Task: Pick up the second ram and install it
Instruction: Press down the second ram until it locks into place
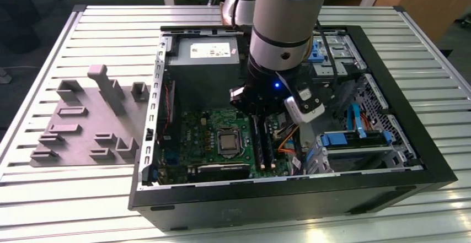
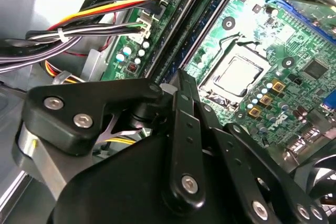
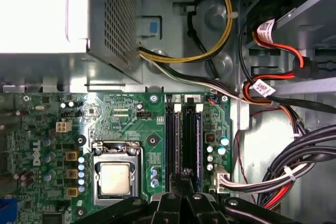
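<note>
We see an open computer case (image 1: 412,166) lying on a ribbed metal bench (image 1: 88,199), with the robot arm (image 1: 283,28) reaching down into it. A grey fixture block (image 1: 88,124) with upright posts sits on the bench at the exterior view's left, right beside the case, and we make out no memory stick on it.

The end effector (image 3: 185,179) hangs directly over the memory slots (image 3: 185,135) of the green motherboard (image 3: 121,124), just beside the processor socket (image 3: 115,177). In the first wrist view, dark sticks appear to sit in the slots, and we judge the one under the fingertips to be the second ram (image 3: 188,140), though we cannot tell it apart from its neighbour with certainty.

The end effector is clenched.

We judge the task to be late: the stick looks carried over and in its slot. Whether it is fully seated, we cannot tell.
</note>
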Motion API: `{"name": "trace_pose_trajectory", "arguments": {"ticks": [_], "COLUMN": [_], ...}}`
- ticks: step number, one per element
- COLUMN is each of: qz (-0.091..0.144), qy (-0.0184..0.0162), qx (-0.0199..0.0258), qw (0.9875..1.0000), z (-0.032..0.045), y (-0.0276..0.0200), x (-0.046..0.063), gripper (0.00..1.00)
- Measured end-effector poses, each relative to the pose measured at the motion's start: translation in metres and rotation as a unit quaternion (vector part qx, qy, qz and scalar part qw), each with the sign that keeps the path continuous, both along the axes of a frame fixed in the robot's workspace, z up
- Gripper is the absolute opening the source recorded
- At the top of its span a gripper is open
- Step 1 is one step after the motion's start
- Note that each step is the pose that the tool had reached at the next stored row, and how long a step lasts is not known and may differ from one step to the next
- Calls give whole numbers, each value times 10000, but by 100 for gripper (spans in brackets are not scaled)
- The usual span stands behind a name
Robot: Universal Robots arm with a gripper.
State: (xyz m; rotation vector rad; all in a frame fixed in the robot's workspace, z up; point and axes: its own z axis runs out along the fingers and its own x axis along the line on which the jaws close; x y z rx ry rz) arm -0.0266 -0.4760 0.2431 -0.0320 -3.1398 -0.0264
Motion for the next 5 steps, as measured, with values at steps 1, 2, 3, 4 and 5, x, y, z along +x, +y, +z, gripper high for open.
{"name": "trace_pose_trajectory", "arguments": {"ticks": [1, 2, 3, 4, 5], "qz": [0, 0, 0, 0, 0], "qy": [0, 0, 1, 1, 0], "qx": [0, 0, 0, 0, 0], "qw": [10000, 10000, 10000, 10000, 10000], "z": [0, 1, 1, 1, 1], "y": [0, 0, 0, 0, 0], "x": [0, 0, 0, 0, 0], "gripper": [11, 11, 11, 11, 11]}}
